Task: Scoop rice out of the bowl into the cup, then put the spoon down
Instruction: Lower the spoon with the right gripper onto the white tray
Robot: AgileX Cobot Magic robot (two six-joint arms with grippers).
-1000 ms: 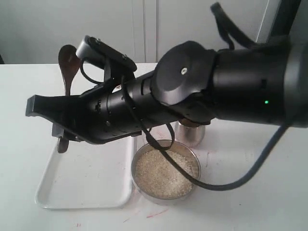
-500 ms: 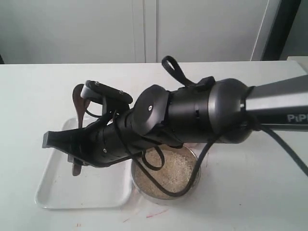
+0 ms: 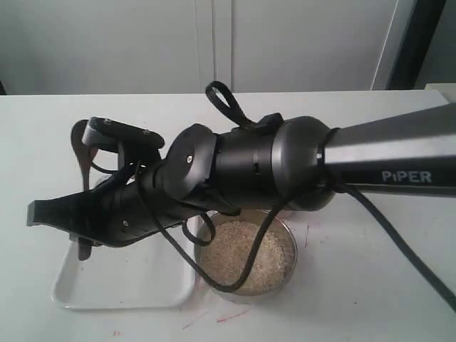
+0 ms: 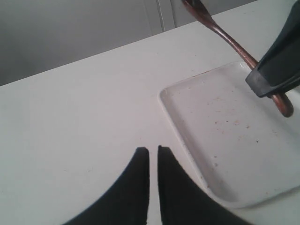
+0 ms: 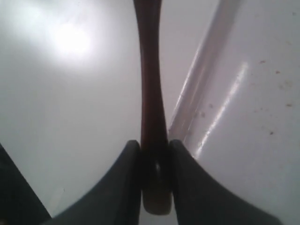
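Spoon (image 3: pixel 78 149) tilted, head up, in right tool (image 5: pixel 154 146)

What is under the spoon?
The white tray lies beneath the spoon's handle end, held by the right gripper; its head is over the table. Contact is hidden.

White table (image 3: pixel 370 306) before a pale panelled wall (image 3: pixel 107 43)

Your right gripper (image 3: pixel 53 216) has dropped and slid left since a second ago, tip now past the tray's (image 3: pixel 121 285) left edge. The spoon (image 3: pixel 79 146) came down with it, head now showing against the tabletop. The arm's bulk now hides the cup.
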